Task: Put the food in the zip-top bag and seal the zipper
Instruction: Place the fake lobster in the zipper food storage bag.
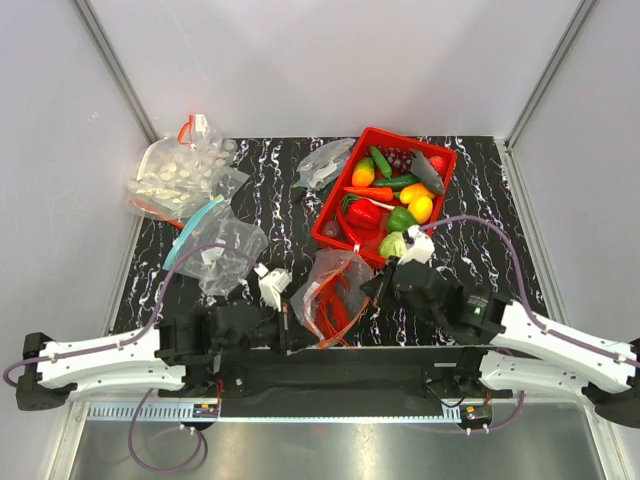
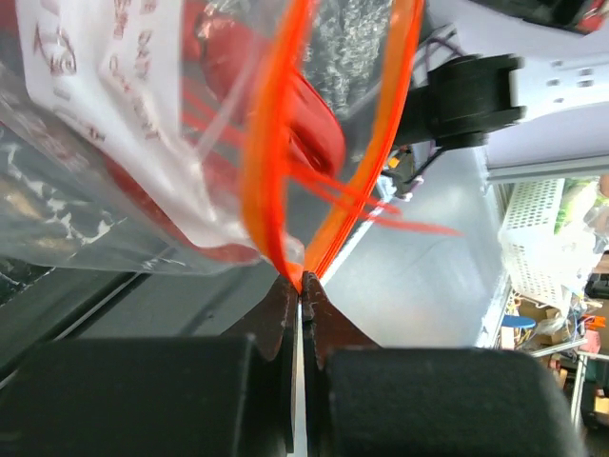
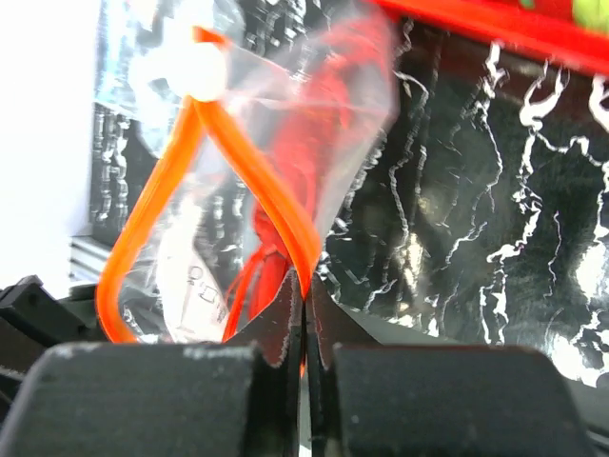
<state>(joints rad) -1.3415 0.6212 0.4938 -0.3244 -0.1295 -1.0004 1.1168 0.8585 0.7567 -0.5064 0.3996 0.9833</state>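
Observation:
The zip-top bag [image 1: 335, 290] lies near the front of the table between both arms, with a red toy lobster [image 1: 330, 300] inside. My left gripper [image 1: 288, 335] is shut on the red-orange zipper [image 2: 266, 190] at one end of the bag's mouth. In the left wrist view the two strips spread apart above my gripper [image 2: 303, 282]. My right gripper [image 1: 376, 288] is shut on the zipper [image 3: 276, 209] partway along one side, where my gripper [image 3: 306, 290] pinches one strip. The mouth gapes open in a loop. More food [image 1: 395, 195] fills the red tray [image 1: 435, 205].
A bag packed with pale round pieces [image 1: 180, 170] lies at the back left. A clear bag with a teal-blue strip [image 1: 215, 245] lies in front of it. Another clear bag [image 1: 325, 165] lies left of the tray. The table's front edge runs just in front of the grippers.

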